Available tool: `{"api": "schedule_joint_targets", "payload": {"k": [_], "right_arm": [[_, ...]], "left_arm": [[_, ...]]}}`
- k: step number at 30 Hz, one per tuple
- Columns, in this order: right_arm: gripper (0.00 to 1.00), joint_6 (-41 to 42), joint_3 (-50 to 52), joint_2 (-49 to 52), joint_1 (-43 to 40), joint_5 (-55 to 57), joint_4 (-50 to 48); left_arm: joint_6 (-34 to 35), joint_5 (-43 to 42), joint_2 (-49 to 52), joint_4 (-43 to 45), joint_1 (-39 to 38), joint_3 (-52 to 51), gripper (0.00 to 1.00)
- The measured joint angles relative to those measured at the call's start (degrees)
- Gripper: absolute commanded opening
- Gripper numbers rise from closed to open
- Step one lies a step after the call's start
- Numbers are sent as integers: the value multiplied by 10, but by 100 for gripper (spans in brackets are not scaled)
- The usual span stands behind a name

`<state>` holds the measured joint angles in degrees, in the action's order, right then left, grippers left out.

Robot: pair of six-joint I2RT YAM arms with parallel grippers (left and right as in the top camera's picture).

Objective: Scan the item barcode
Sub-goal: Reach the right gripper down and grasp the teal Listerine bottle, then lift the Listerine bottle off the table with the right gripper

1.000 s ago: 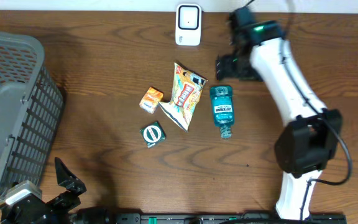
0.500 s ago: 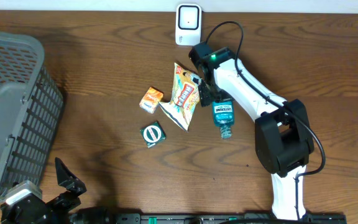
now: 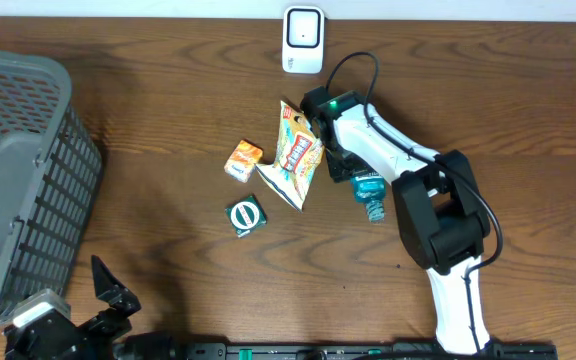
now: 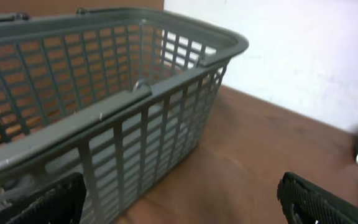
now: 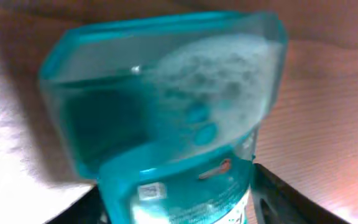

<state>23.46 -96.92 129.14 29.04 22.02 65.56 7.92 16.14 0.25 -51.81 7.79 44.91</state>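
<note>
A teal mouthwash bottle (image 3: 369, 189) lies on the wooden table, tilted, beside a snack bag (image 3: 298, 155). My right gripper (image 3: 344, 160) reaches down over its wide end. In the right wrist view the bottle (image 5: 166, 106) fills the frame, and my right gripper (image 5: 179, 202) has a black finger (image 5: 288, 202) closing in on each side of it. A white scanner (image 3: 303, 40) stands at the table's far edge. My left gripper (image 4: 182, 199) hangs open by the basket, with nothing between its fingers.
A grey plastic basket (image 3: 18, 170) takes up the left side of the table and its wall (image 4: 135, 124) stands close before the left wrist. A small orange box (image 3: 244, 160) and a green packet (image 3: 246, 216) lie left of the snack bag.
My right arm swung from the far right down onto the mouthwash bottle and its jaws narrowed around it. The bottle shifted slightly right and tilted. The left arm has not moved.
</note>
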Motion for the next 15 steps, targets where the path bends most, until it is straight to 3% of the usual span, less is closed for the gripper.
{"api": "schedule_joint_targets", "payload": {"k": [4, 11, 15], "right_arm": [[29, -14, -6, 14, 0, 38, 12], [25, -64, -15, 17, -10, 26, 28], [25, -104, -33, 17, -21, -34, 52]], "left_arm": [[0, 0, 0, -36, 0, 0, 98], [0, -2, 0, -123, 0, 0, 98], [0, -4, 0, -126, 0, 0, 98]]}}
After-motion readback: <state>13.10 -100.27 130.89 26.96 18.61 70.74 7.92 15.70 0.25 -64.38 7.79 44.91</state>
